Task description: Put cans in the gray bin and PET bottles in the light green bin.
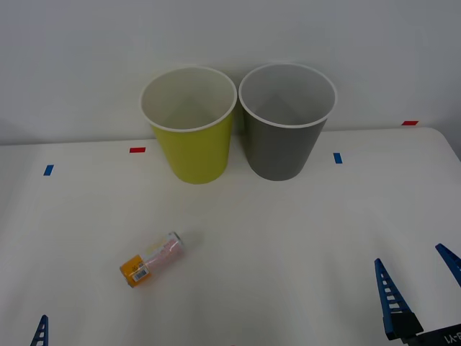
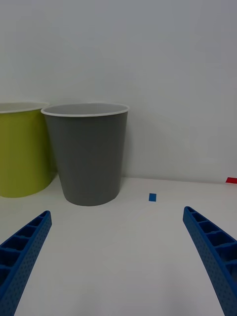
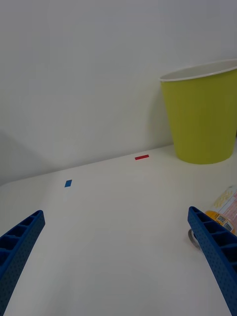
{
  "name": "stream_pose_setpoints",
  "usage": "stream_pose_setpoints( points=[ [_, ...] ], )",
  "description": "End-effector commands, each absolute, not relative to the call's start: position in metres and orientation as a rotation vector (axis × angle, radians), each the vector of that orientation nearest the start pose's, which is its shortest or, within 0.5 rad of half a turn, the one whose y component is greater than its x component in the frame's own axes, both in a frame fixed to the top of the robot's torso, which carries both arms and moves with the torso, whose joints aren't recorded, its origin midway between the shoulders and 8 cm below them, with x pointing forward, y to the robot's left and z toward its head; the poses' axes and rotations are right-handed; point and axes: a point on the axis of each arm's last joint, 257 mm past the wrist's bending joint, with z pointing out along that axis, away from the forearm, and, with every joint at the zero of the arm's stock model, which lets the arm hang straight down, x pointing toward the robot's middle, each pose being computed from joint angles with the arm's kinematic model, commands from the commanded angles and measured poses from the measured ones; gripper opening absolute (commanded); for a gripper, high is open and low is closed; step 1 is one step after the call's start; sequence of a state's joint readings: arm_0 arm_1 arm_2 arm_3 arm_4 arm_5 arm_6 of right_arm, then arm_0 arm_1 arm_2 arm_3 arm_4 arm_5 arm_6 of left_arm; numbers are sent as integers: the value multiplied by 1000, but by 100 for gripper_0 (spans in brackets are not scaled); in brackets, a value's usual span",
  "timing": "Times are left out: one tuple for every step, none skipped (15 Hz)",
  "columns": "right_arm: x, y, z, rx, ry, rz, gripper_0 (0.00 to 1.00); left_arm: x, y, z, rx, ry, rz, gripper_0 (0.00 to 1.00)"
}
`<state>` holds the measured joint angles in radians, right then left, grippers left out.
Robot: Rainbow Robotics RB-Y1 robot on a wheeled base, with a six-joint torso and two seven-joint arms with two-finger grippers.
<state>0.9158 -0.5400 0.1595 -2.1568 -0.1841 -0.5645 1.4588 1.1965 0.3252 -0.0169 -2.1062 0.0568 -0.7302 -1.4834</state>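
Observation:
One slim can [image 1: 153, 259] lies on its side on the white table, left of centre, its orange end nearer me and its silver top toward the bins. It also shows beside my left finger as the can [image 3: 228, 205]. The light green bin [image 1: 191, 130] stands upright at the back, and the gray bin [image 1: 284, 126] stands close on its right; what shows of their insides is bare. My left gripper [image 3: 116, 212] is open, raised at the near left, short of the can. My right gripper [image 1: 420, 285] is open at the near right, facing the gray bin [image 2: 89, 153]. PET bottles are out of view.
Small tape marks lie on the table: blue [image 1: 48, 170] and red [image 1: 137, 150] on the left, blue [image 1: 337, 157] and red [image 1: 409, 122] on the right. A plain white wall rises right behind the bins. The table's right edge [image 1: 450, 148] runs near my right arm.

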Motion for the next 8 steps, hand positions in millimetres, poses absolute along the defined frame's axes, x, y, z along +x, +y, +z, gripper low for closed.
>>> stream_pose_setpoints(
  points=[
    [275,-262,-172,-182,1411,132,92,194,326,-194,122,1486,180,100],
    [275,-262,-172,-182,1411,132,92,194,326,-194,122,1486,180,100],
    [275,-262,-172,-182,1411,132,92,194,326,-194,122,1486,180,100],
    [275,-262,-172,-182,1411,132,92,194,326,-194,122,1486,180,100],
    [275,-262,-172,-182,1411,132,92,194,326,-194,122,1486,180,100],
    [275,-262,-172,-182,1411,132,92,194,326,-194,122,1486,180,100],
    [275,-262,-172,-182,1411,132,92,194,326,-194,122,1486,180,100],
    [275,-262,-172,-182,1411,132,92,194,326,-194,122,1486,180,100]
  ],
)
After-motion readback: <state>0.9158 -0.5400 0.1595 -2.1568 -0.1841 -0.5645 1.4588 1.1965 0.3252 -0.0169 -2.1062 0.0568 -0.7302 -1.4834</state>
